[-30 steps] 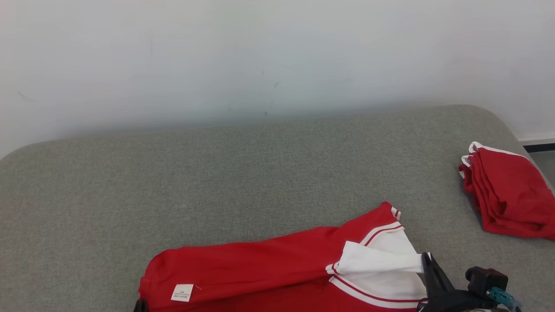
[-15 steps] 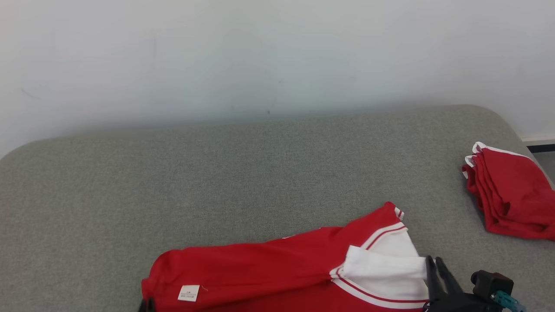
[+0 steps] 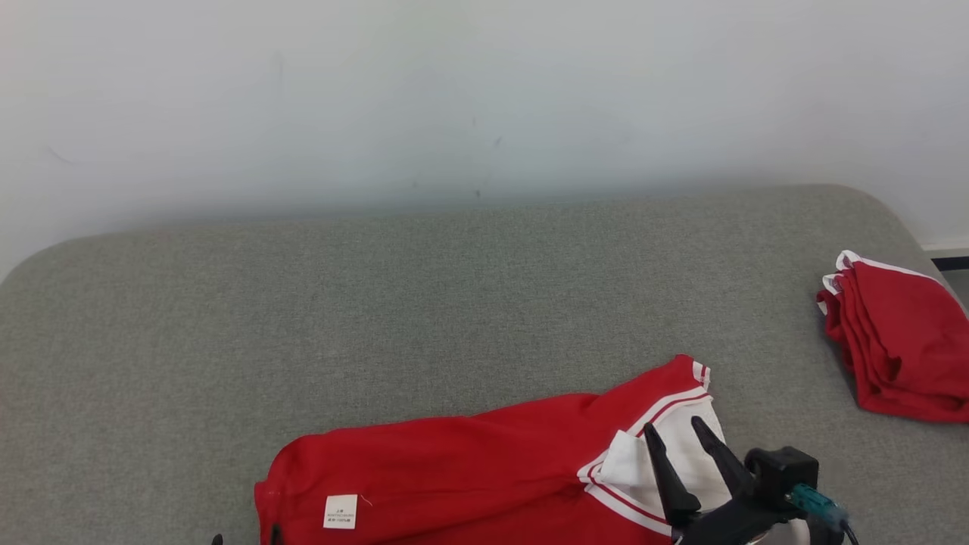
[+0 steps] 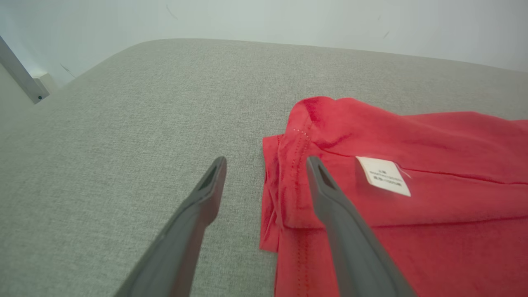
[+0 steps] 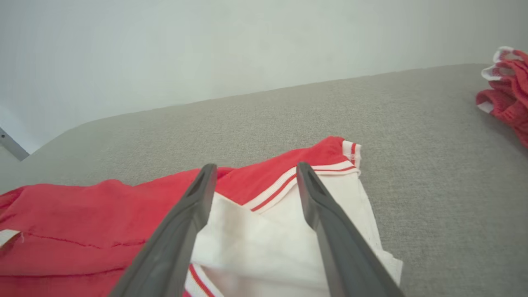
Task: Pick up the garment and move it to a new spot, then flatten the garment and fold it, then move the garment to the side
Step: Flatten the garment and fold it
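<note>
Head view: the red garment point(image 3: 469, 462) lies doubled at the near edge of a grey cushion point(image 3: 378, 303). The right gripper point(image 3: 672, 425) is spread wide above the garment's white end, and a pile of red clothes point(image 3: 901, 341) sits far right.

Left wrist view: the left gripper point(image 4: 267, 161), wide open and empty, straddles the hem beside a label point(image 4: 383, 176).

Right wrist view: fingers apart, holding nothing.

Folding appears under way; next would come a fresh pinch at the white end.

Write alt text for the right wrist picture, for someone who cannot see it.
The right end effector, open, points its dark fingers over the white part of a red and white garment lying on a grey padded surface. More red clothes sit piled at the right edge.
</note>
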